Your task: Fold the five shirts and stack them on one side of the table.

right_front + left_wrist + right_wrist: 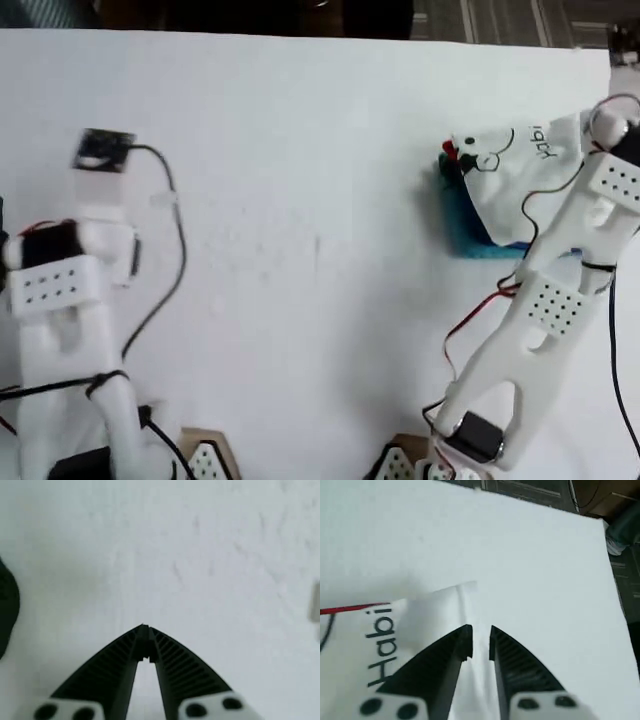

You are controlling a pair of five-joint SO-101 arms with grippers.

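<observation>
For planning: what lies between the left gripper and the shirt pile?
Bare table up to the shirt pile, plus a black cable, in the high view.

Counts four shirts: one white shirt (520,170) at the right gripper (480,636) fingers, one red shirt, one navy shirt, one blue shirt (466,230); two grippers, including the left gripper (144,631); one table (300,150).

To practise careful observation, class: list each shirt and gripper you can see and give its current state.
white shirt: folded, lying on the other shirts.
red shirt: beneath the white shirt, one edge showing.
navy shirt: beneath the white shirt, one edge showing.
blue shirt: beneath the white shirt, one edge showing.
left gripper: shut, tips touching.
right gripper: open a little, over the white shirt.
</observation>
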